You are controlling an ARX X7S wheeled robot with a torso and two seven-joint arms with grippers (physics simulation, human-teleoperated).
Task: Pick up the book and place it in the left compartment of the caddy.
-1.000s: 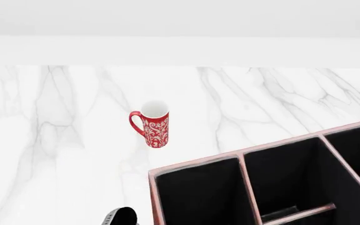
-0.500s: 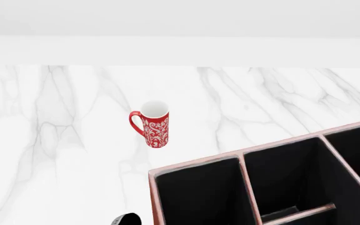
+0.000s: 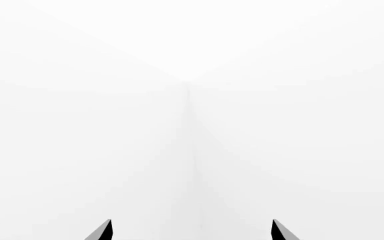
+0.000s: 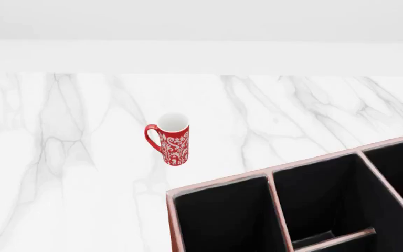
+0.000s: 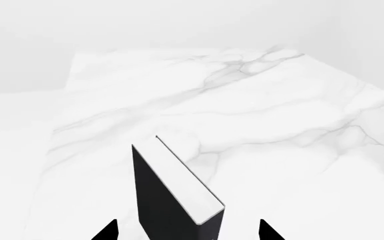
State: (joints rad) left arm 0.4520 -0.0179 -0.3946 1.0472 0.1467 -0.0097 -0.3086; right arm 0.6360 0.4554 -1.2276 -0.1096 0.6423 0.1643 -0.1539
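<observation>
The black book (image 5: 168,200) with white page edges stands upright on the marble table in the right wrist view. My right gripper (image 5: 188,231) straddles it, open, with a gap between the book and each fingertip. The head view shows no book and neither gripper. There the reddish-brown caddy (image 4: 170,210) fills the lower right, and its left compartment (image 4: 222,220) is a deep black bay with nothing in it. My left gripper (image 3: 192,232) is open on nothing, facing blank white.
A red patterned mug (image 4: 170,139) stands on the white marble table (image 4: 69,157) just beyond the caddy's left corner. A crossbar (image 4: 335,239) splits the caddy's middle bay. A white wall runs behind the table.
A dark part of my right arm at the bottom edge of the head view sank lower and has left the view. The mug and caddy have not moved.
</observation>
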